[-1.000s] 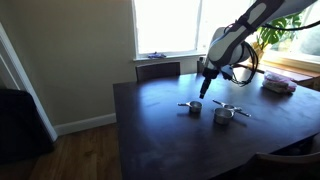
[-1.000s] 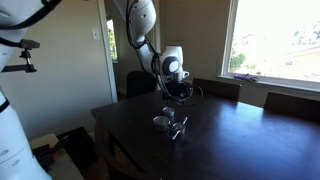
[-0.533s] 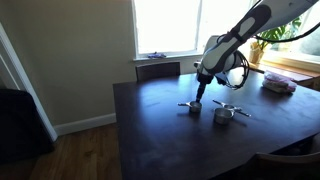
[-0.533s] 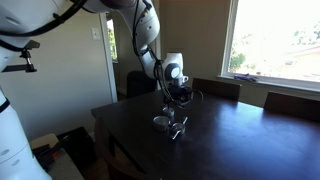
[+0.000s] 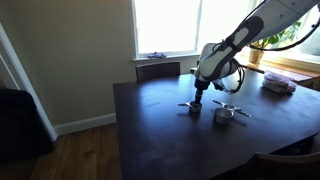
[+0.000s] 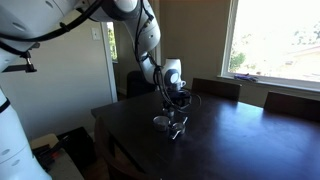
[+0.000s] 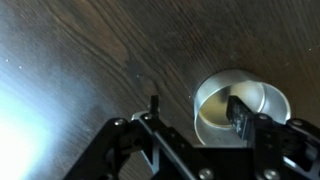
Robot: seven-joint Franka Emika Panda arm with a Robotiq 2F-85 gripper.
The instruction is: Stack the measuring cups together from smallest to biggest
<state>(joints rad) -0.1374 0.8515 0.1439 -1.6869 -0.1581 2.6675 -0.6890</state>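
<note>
fig. — approach to the first pick, as i see it from the remote station.

the robotiq gripper (image 7: 197,110) hangs low over the dark wooden table (image 5: 160,135). its jaws are apart and hold nothing. in the wrist view one fingertip (image 7: 240,113) sits inside the small round shiny silver metal measuring cup (image 7: 218,100), and the other fingertip (image 7: 155,106) stands outside, to its left, over bare wood. the cup's wall therefore lies between them. i cannot tell whether either pad touches metal.

in an exterior view the gripper (image 5: 199,99) is directly above this small cup (image 5: 194,107), whose thin flat handle points left. the larger silver metal measuring cup (image 5: 222,114) stands near it on the right, apart from it. i cannot tell whether a further cup already rests inside the larger one.

in an exterior view the gripper (image 6: 172,102) is again above the three cups, which sit near the table's near left corner.

progress: i judge the task to be early. the three cups i can make out stand separately on the table. what remains is to close on the small cup's wall, lift it, carry it right and seat it in the larger cup.
</note>
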